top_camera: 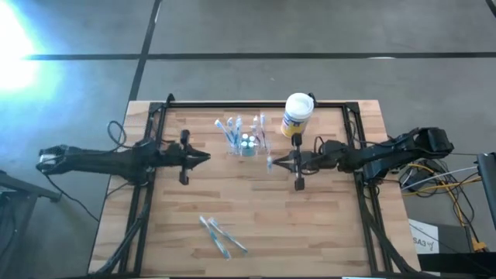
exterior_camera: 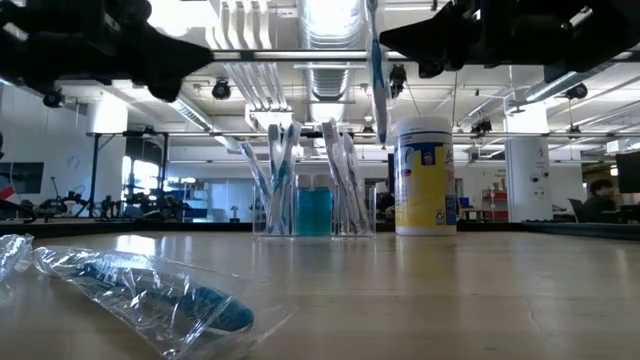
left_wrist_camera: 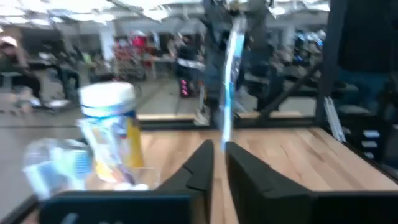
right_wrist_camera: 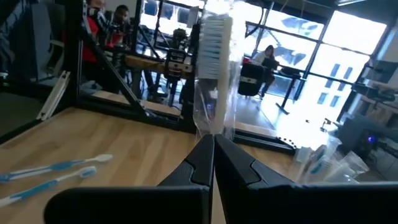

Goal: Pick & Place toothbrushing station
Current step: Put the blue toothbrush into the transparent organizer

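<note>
A wooden table with a dark frame stands in a wide workshop hall with ceiling ducts and bright windows; people sit at desks far behind. The two dark arms reach in from opposite sides above the table's middle. A white canister with a yellow-blue label stands near the far edge. Just beside it, on the left arm's side, is the toothbrushing station, a clear holder with wrapped toothbrushes leaning upright in it and something teal at its centre. The right gripper hovers near the station, its fingers pressed together on a wrapped toothbrush that stands upright from them. The left gripper hangs on the station's other side, well apart from it, fingers almost together and holding nothing. Two wrapped toothbrushes lie near the front edge.
</note>
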Controlling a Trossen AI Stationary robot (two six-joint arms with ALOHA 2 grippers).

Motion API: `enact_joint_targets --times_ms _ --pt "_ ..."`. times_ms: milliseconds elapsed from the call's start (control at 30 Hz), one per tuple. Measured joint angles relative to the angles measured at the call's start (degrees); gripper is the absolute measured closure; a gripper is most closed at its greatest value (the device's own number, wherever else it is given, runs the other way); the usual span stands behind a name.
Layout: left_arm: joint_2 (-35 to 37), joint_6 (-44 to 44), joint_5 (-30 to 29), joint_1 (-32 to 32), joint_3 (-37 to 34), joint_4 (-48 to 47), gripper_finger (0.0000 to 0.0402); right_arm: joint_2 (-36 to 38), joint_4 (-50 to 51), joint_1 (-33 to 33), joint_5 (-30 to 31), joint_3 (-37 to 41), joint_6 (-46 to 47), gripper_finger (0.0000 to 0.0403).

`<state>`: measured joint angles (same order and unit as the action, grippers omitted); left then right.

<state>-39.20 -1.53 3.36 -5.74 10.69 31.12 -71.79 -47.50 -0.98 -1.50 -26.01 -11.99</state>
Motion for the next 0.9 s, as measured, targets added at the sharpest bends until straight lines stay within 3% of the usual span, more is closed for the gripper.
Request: enact_joint_targets --times_ms 300,433,600,900 --pt "-17.3 -1.4 1.1 0.0 9.8 4.1 0.0200 -5.2 -6.6 0.0 0.0 -1.3 1.1 0.0395" --pt "-23.5 -3.5 2.9 0.0 14.0 7.4 0.0150 -9.0 -11.0 0.1 -0.1 -1.5 1.1 0.0395" --pt "-30.9 -4.1 6.2 0.1 19.5 8.1 0.0134 -13.3 -15.6 0.9 0.2 -2.0 1.5 0.0395" --pt "-41.7 -2.6 6.1 0.1 28.2 8.4 0.0133 -19.0 -17.9 1.4 3.0 -4.5 2.6 0.0395"
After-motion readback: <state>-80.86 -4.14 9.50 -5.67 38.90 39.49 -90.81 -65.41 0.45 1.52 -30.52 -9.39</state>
